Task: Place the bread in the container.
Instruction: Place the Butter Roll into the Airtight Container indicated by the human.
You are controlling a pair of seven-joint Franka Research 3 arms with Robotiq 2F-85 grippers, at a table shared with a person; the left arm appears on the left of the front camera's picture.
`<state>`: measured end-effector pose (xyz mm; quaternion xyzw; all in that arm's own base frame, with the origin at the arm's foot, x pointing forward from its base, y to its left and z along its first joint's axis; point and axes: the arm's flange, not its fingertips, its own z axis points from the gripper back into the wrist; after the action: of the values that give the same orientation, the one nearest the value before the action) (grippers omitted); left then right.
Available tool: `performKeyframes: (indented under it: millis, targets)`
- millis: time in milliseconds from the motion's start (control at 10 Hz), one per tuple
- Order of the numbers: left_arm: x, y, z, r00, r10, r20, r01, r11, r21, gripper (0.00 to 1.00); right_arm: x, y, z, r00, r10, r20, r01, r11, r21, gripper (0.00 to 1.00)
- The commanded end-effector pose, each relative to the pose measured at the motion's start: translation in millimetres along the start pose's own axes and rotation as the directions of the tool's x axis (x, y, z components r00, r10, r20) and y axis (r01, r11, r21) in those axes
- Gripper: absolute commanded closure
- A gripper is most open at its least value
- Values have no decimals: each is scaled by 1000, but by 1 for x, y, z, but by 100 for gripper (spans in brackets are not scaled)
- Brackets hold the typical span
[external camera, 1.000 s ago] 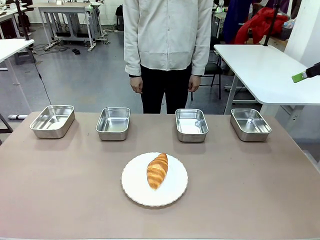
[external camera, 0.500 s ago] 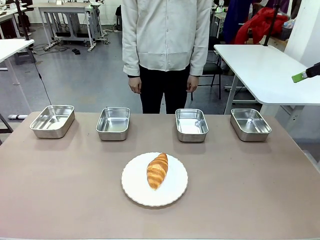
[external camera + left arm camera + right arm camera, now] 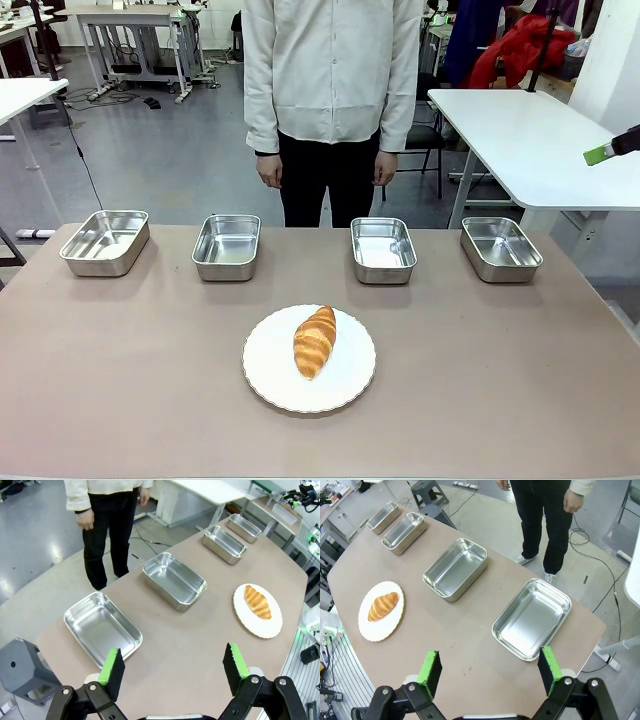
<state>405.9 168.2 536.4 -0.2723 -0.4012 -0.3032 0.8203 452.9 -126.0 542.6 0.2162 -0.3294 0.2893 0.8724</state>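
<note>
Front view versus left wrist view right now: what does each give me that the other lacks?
Front view: the person's shirt up to the chest, red fabric behind, and the table's full width square-on. Left wrist view: the left end effector, open, hovering above the table's end by the nearest container, with a grey block beside it. Shared: four empty containers in a row, the bread lying on the white plate, and the person's hands hanging loose.
</note>
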Motion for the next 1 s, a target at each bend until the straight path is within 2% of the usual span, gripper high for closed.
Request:
performKeyframes:
  millis: [0,900]
  targets:
    - [-1,-1,4,1000,-13,10,13,1000,-9,0,1,0,0,1000,3,13,-3,1000,7,0]
    - [-1,-1,4,1000,-13,10,13,1000,-9,0,1,0,0,1000,3,13,-3,1000,7,0]
